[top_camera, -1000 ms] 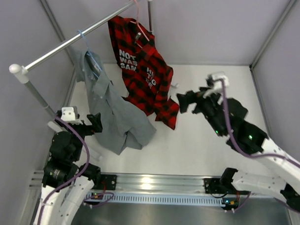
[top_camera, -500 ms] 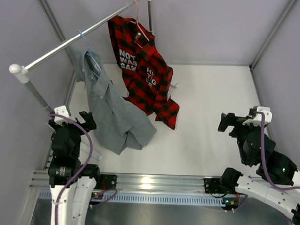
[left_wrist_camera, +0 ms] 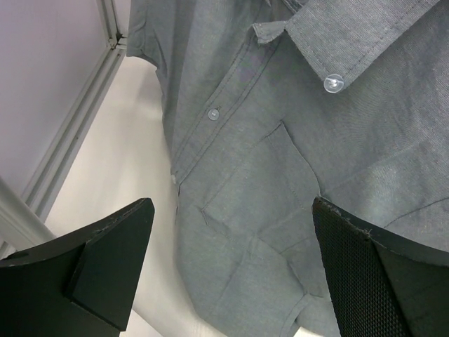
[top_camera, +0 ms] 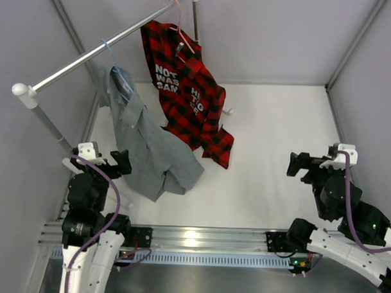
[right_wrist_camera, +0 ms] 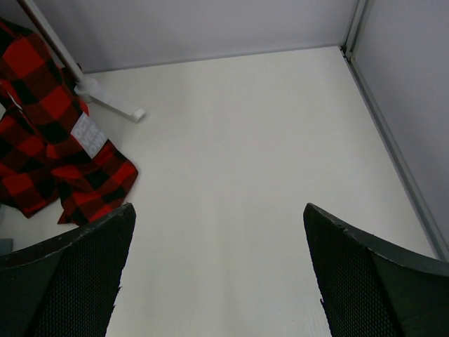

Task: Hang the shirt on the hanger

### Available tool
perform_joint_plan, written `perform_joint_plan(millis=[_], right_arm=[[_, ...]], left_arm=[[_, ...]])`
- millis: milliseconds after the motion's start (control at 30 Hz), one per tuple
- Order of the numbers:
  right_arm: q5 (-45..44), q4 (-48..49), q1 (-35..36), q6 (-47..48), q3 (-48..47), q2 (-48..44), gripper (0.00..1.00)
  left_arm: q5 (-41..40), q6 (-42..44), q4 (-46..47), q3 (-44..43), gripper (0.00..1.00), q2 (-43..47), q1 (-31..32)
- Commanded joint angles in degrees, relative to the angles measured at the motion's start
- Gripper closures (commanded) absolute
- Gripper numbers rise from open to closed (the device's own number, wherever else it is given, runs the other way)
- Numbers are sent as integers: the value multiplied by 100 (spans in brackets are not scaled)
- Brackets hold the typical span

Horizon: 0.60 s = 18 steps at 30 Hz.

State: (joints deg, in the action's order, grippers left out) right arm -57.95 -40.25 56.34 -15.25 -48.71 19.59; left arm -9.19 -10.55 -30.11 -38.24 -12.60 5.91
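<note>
The grey shirt (top_camera: 150, 148) hangs from the light-blue hanger (top_camera: 115, 63), which is hooked on the metal rail (top_camera: 89, 56); its lower part drapes onto the white table. It fills the left wrist view (left_wrist_camera: 295, 161), collar and buttons visible. My left gripper (top_camera: 111, 161) is open and empty at the shirt's left edge, its fingers (left_wrist_camera: 105, 260) apart with the shirt showing beyond the gap. My right gripper (top_camera: 304, 166) is open and empty over the bare table at the right, far from the shirt, fingers (right_wrist_camera: 77, 274) wide apart.
A red-and-black plaid shirt (top_camera: 187, 95) hangs on a pink hanger (top_camera: 180, 24) on the same rail, its hem in the right wrist view (right_wrist_camera: 56, 154). The rail's white foot (right_wrist_camera: 112, 102) rests on the table. Grey walls close in the table (top_camera: 273, 123).
My right arm has drawn back from the plaid shirt to the near right. My left gripper shifted slightly near the shirt's left edge. The shirts have not moved.
</note>
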Motion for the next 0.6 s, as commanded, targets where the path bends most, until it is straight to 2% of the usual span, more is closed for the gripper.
perform_joint_plan(millis=[0,567], right_arm=[[30,-44,-18,-31,10,150,1],[-102,35,-26,-75,-33,457,1]], left_arm=[[84,44,137,36,2,47,33],[119,44,154,62,2,117,50]])
